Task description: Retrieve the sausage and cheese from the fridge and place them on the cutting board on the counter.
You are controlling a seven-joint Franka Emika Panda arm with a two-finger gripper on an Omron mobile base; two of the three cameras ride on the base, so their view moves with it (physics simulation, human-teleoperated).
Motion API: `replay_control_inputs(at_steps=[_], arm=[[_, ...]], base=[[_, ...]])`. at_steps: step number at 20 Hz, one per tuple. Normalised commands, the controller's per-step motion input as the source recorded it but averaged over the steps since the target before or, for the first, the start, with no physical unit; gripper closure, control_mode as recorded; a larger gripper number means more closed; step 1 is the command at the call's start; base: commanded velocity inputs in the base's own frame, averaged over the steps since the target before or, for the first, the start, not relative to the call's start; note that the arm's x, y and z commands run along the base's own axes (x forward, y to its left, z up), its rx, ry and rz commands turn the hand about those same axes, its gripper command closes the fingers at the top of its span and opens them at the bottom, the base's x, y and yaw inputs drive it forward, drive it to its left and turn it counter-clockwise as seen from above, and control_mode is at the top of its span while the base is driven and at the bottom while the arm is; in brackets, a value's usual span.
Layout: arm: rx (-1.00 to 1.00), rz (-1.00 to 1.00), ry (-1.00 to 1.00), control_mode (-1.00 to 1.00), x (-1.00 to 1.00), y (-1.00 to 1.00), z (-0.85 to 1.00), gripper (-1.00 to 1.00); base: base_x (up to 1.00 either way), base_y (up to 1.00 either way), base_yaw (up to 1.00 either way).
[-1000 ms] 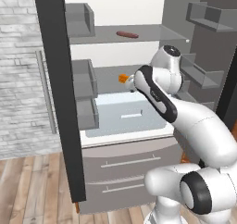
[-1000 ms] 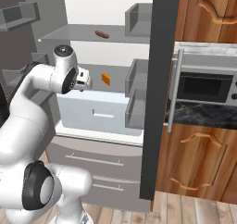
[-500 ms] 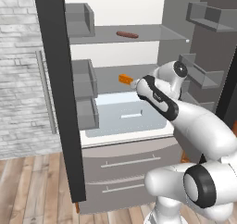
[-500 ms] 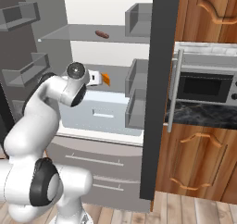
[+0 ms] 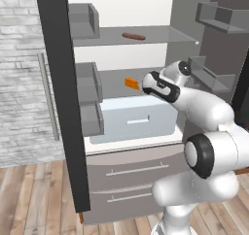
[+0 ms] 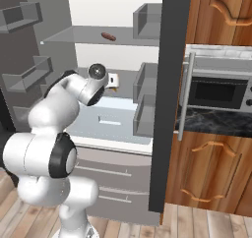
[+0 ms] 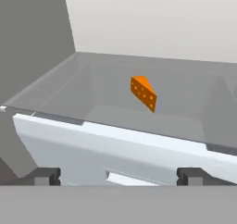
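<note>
While the fridge point(image 5: 146, 146) stands with both doors swung wide, its white interior, grey shelves and two lower drawers are exposed; the white arm is bent at the elbow and reached forward into the middle compartment, the forearm held roughly level above a pale crisper drawer point(image 5: 133, 120); the gripper point(image 7: 118, 176) is pointed toward the back wall with its fingers spread wide and nothing held between them; the sausage point(image 5: 133, 36) is laid flat on the upper glass shelf, well above the hand; the cheese point(image 7: 143, 93), an orange wedge with small holes, is set on the middle glass shelf point(image 7: 69, 91), just ahead of the fingertips and apart from them.
</note>
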Motion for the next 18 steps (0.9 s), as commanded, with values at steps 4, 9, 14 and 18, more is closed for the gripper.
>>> replay_control_inputs(at_steps=[4, 9, 14, 18], arm=[[-0.04, 0.00, 0.02, -1.00, 0.56, -0.03, -0.06, -1.00], [-0.03, 0.00, 0.00, -1.00, 0.56, 0.00, -0.19, -1.00], [-0.05, 0.01, 0.01, -1.00, 0.58, 0.00, -0.23, -1.00], [-0.04, 0.02, 0.01, -1.00, 0.51, 0.00, -0.23, -1.00]], base=[[0.00, 0.00, 0.00], [0.00, 0.00, 0.00], [0.00, 0.00, 0.00], [0.00, 0.00, 0.00]])
